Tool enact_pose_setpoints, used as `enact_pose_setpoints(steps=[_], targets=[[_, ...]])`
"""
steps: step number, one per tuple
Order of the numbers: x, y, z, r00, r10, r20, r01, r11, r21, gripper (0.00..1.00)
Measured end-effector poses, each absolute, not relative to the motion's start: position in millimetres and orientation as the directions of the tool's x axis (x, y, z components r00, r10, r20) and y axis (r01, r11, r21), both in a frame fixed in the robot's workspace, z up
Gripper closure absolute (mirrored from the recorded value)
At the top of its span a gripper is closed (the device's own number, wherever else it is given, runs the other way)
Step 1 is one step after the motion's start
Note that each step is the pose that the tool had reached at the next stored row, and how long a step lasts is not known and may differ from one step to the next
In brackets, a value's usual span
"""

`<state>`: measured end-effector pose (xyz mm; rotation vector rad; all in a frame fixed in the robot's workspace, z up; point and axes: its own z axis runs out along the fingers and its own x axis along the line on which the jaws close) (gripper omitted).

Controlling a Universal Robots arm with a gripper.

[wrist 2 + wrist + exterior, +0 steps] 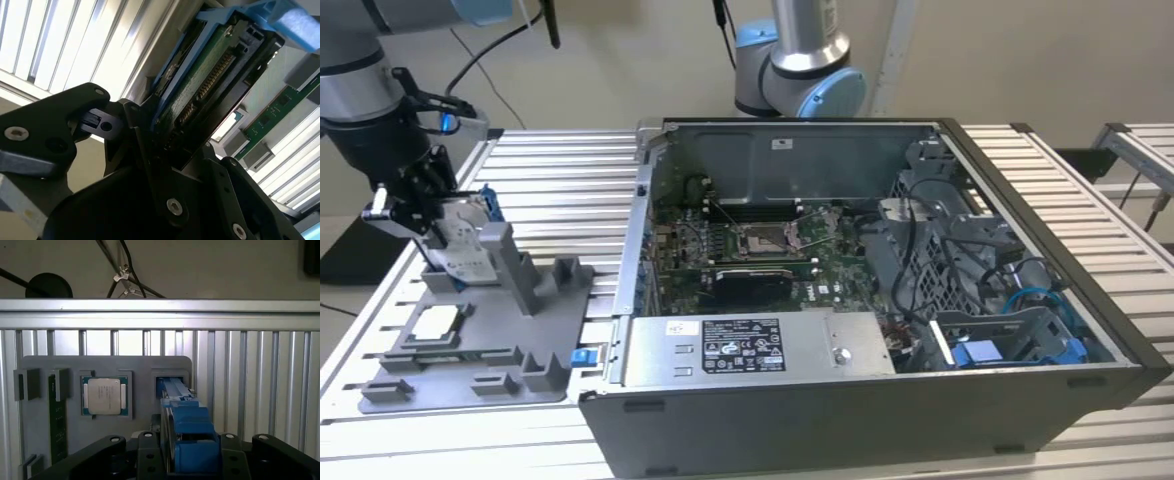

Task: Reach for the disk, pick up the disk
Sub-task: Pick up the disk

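Note:
The disk [464, 248], a silver drive with a white label in a blue caddy, stands on edge at the far end of the grey fixture tray [487, 345], at the exterior view's left. My gripper [438, 222] comes down onto it from above. In the second wrist view the black fingers [131, 125] press both sides of the disk [200, 85], whose green board and connector face the camera. In the first wrist view the disk [186, 422] shows edge-on between the fingers, its far end at the tray's slot [172, 381].
A square silver chip [105, 396] and a green memory stick [56, 415] lie in tray pockets beside the slot. An open computer case [854, 300] stands close at the exterior view's right of the tray. A second arm [794, 60] stands behind the case.

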<state>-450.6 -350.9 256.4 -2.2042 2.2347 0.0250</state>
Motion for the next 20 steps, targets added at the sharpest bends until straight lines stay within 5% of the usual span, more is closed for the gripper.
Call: enact_pose_setpoints(steps=[11,12,20], targets=[[-450.6,-350.8,256.7,-0.014,-1.000,-0.021,-1.000,0.014,0.009,0.00],[-450.6,-350.9,256.8,-0.014,-1.000,-0.017,-1.000,0.014,0.009,1.00],[-450.5,-351.1,259.5,-0.013,-0.999,-0.038,-1.000,0.013,0.009,1.00]])
